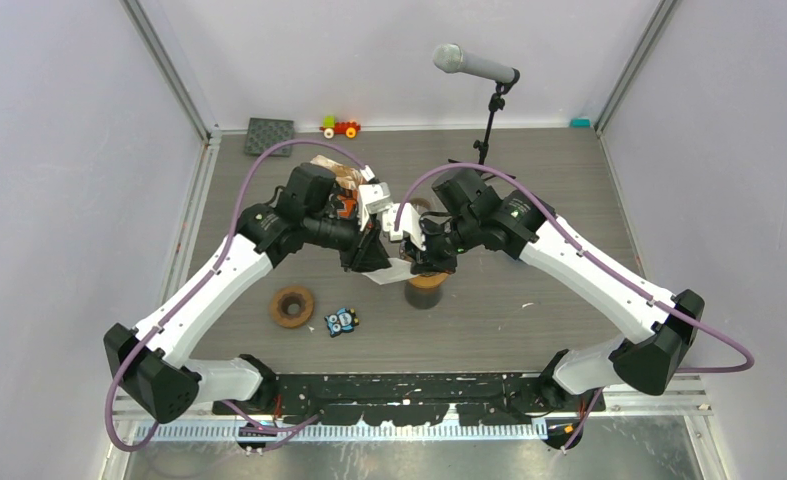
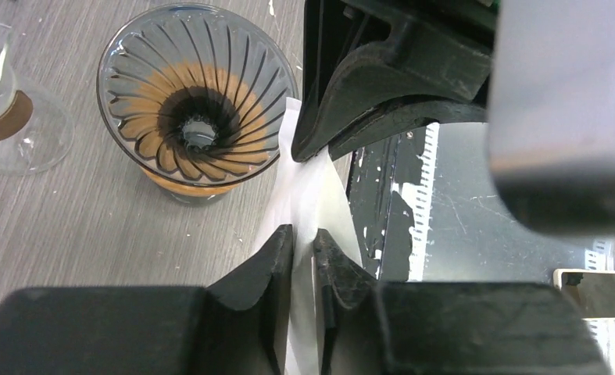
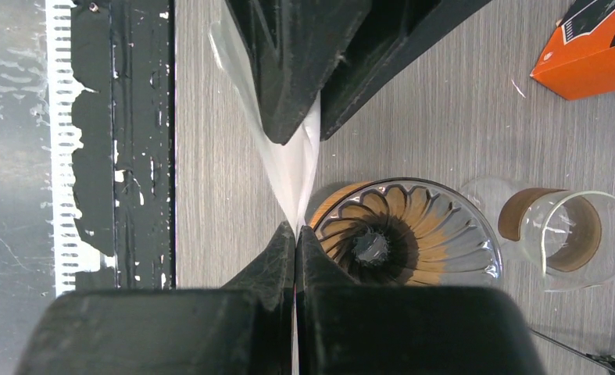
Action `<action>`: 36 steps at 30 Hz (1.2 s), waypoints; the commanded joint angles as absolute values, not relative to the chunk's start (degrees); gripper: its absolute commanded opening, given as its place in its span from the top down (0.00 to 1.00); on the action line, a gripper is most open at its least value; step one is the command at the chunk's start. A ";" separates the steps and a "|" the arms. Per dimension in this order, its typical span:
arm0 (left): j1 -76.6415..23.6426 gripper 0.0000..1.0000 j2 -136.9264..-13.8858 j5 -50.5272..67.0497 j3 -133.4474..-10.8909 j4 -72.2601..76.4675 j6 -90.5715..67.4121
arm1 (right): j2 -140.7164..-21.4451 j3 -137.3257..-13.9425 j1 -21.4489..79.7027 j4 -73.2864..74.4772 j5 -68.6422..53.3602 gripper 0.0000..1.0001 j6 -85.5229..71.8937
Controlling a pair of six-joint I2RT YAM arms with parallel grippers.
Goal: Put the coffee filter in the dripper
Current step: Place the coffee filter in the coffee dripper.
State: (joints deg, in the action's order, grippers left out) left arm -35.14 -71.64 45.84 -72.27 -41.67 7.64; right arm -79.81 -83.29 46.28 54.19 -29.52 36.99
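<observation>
The right gripper [image 3: 296, 233] pinches one edge of the white coffee filter [image 3: 294, 164] tight. The left gripper [image 2: 304, 236], narrow, is closing on the opposite edge. The filter hangs between them over the table, just beside the glass dripper [image 2: 198, 101]. A glass jar [image 3: 571, 234] stands beside the dripper, and a microphone [image 1: 476, 65] is beyond.

White arms [image 1: 209, 285], black joints [image 1: 159, 385], purple cables [image 1: 252, 176].
</observation>
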 commanded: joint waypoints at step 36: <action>-35.53 1.00 -75.06 53.16 -78.48 -36.22 3.55 | -72.46 -93.23 46.41 59.73 -33.18 0.33 36.35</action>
